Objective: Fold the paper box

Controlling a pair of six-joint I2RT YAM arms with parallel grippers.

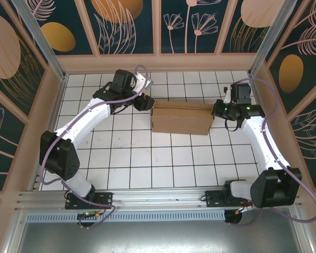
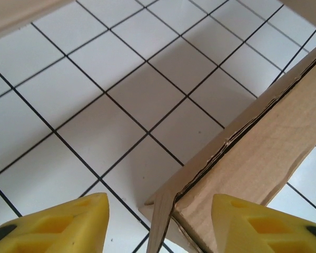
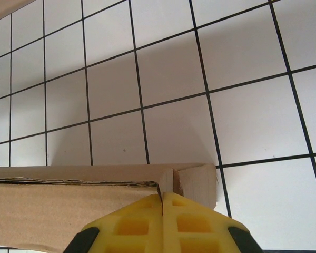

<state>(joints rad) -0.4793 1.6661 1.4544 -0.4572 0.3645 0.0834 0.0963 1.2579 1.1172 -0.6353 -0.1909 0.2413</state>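
Observation:
The paper box (image 1: 181, 122), plain brown cardboard, lies folded up in the middle of the tiled floor, long side left to right. My left gripper (image 1: 144, 101) hangs at its left end. In the left wrist view the yellow fingers (image 2: 68, 221) stand apart around the box's corner (image 2: 268, 142); the right finger lies over the cardboard, and a gap separates the left one from it. My right gripper (image 1: 217, 109) is at the box's right end. Its fingers (image 3: 163, 195) are pressed together, tips against the top edge of the box (image 3: 68, 205) by the end flap.
The white tiled floor (image 1: 147, 158) spreads in front of the box. Dark patterned walls (image 1: 158, 62) close the back and sides. Both arms curve in from their bases at the near metal rail (image 1: 158, 200).

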